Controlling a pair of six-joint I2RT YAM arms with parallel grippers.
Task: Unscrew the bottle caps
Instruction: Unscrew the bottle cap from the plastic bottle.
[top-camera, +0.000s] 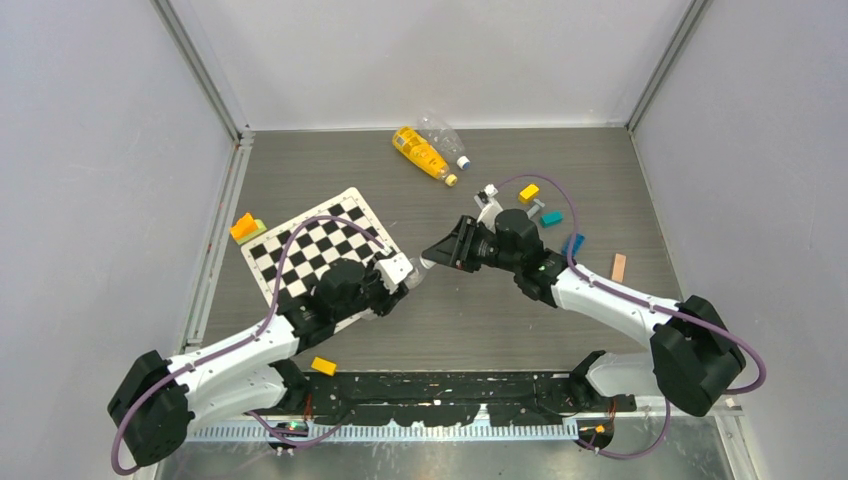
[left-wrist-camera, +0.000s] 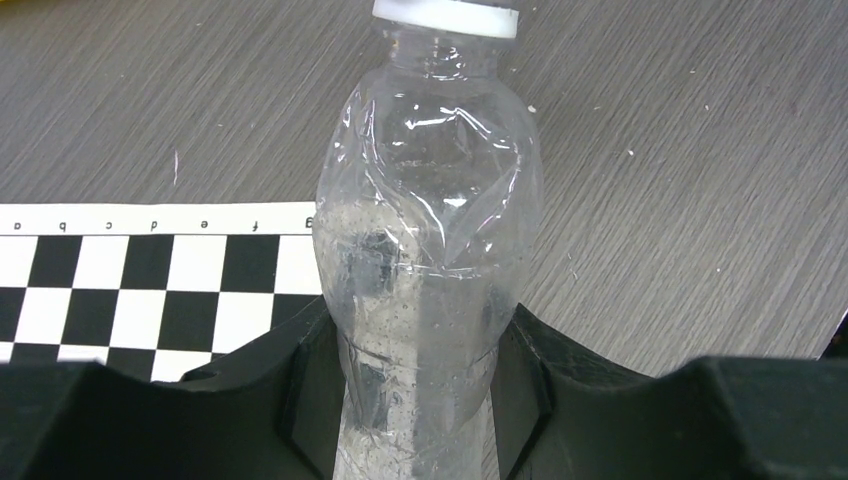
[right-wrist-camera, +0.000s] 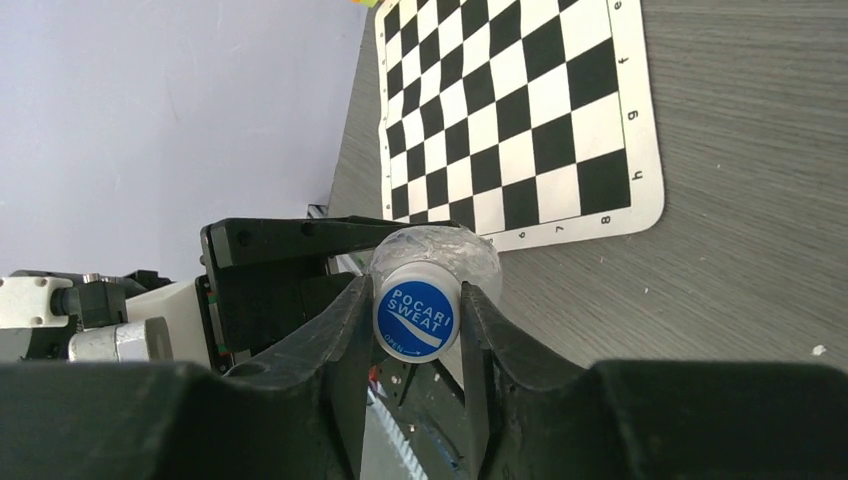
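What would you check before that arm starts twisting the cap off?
1. Left gripper clamps bottle: ok, its lower body is squeezed from both sides.
2. Right gripper is on cap: ok, touched on both sides.
3. Cap centred in that grip: ok.
4. Cap seated on the bottle neck: ok in the left wrist view.
5. Both grips firm enough not to slip: cannot tell.
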